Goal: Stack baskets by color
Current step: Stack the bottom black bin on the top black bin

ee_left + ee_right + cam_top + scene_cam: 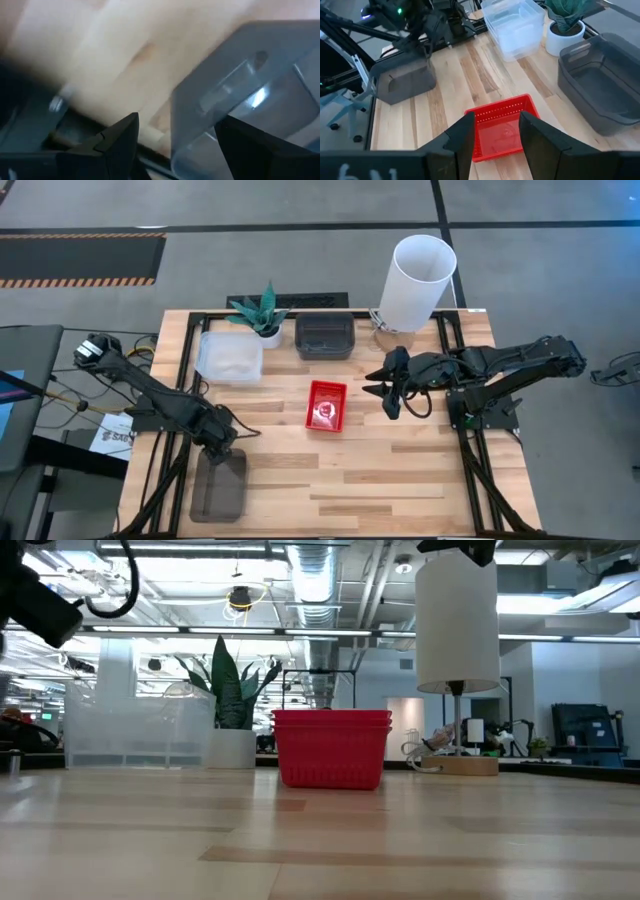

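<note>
A: Table [400,480] is pale wood planks on a black frame. Red mesh basket [326,406] sits mid-table, rectangular, shallow. The low view shows two red rims nested; top-down it reads as one.

B: Greys?

A: One dark smoky grey basket [324,336] at the far edge, translucent, rounded corners. A second grey basket [218,485] sits at the near left corner. The clear whitish basket [230,356] is far left, beside the small white pot with a spiky green plant [264,314].

B: Left end effector?

A: Left end effector [220,450] is over the near-left grey basket's short rim. Its wrist view shows the fingers spread, one outside the smoky wall and one inside; contact I can't tell, so open.

B: Right?

A: Right end effector [382,388] hangs just right of the red basket, apart from it. Fingers parted, holding nothing; its wrist view frames the mesh between them.

B: Anything else?

A: Tall white cylinder [416,283] on a wooden base, far right. The low view also shows the room's ceiling ducts.
</note>
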`<state>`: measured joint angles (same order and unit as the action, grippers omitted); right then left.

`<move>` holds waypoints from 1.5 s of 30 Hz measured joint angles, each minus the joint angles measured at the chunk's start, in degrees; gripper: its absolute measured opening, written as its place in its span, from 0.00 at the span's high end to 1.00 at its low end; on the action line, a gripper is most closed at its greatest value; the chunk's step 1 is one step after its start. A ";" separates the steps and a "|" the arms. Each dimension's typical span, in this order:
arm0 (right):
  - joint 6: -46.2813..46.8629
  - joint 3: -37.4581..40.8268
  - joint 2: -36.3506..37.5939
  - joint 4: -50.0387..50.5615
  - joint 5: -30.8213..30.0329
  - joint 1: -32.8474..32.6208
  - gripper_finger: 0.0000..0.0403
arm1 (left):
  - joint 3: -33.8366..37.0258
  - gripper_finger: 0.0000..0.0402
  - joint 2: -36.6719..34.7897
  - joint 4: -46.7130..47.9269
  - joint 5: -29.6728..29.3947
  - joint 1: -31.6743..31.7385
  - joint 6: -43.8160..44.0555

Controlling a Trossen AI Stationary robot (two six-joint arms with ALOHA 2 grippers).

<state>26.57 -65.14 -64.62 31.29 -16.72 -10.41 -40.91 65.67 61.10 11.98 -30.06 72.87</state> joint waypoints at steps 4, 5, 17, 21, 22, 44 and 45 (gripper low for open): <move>-1.70 0.00 0.00 0.00 0.12 0.11 0.57 | 0.00 0.39 -5.02 5.67 2.16 0.01 11.86; -2.19 0.00 0.00 0.00 0.12 0.11 0.57 | -0.01 0.39 -6.33 6.30 2.58 -0.08 14.26; -3.22 0.00 0.00 0.20 0.16 0.11 0.57 | -0.07 0.39 -20.62 4.99 -7.55 -2.93 29.04; -3.26 0.00 0.00 0.20 0.16 0.11 0.57 | -0.07 0.39 -22.75 5.00 -5.38 -3.05 33.00; -3.26 0.00 0.00 0.20 0.16 0.11 0.57 | -0.07 0.39 -22.71 5.00 -4.15 -3.32 33.76; -4.88 0.03 -3.34 1.96 0.25 0.11 0.57 | -0.02 0.39 -3.51 -8.18 3.81 -16.92 46.22; -5.49 0.02 -3.48 1.95 0.25 0.11 0.57 | -0.02 0.39 -2.32 -8.79 3.73 -16.91 45.13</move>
<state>21.07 -65.12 -68.10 33.24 -16.47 -10.31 -40.93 63.35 52.31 15.70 -46.98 118.01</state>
